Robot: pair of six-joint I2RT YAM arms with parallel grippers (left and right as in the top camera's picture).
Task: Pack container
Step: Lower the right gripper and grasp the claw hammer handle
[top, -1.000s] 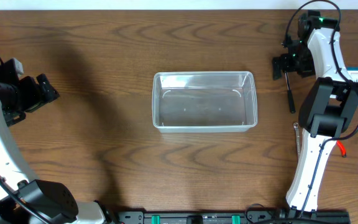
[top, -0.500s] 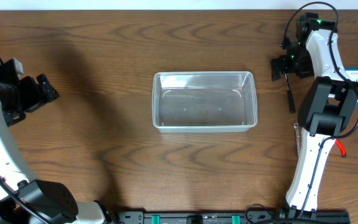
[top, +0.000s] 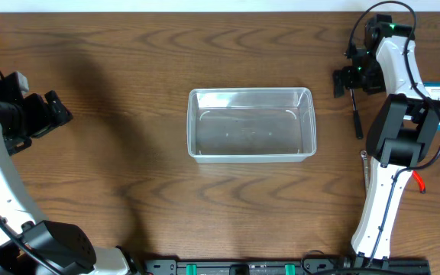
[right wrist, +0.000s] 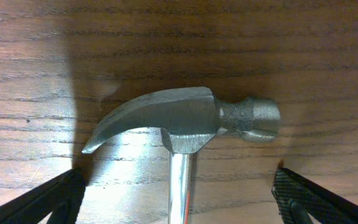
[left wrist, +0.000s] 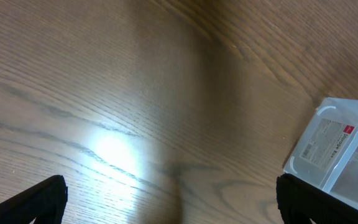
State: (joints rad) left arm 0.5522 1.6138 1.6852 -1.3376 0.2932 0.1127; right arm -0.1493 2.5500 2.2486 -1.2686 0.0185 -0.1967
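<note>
Steel hammer head (right wrist: 182,121) on table (right wrist: 42,50) between wide-open right jaws, ungripped; left jaws wide, empty, far from container (top: 250,156).

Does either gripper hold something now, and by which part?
Nothing is held. The right gripper is open, its jaws astride the hammer just below the head, not closed on it. The left gripper is open and empty.

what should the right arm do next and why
Probably lower the right gripper and close its fingers on the hammer. The right wrist view shows the fingers spread wide on either side of the hammer's shaft, just below the head. Nothing is gripped yet, and the container sits empty.
</note>
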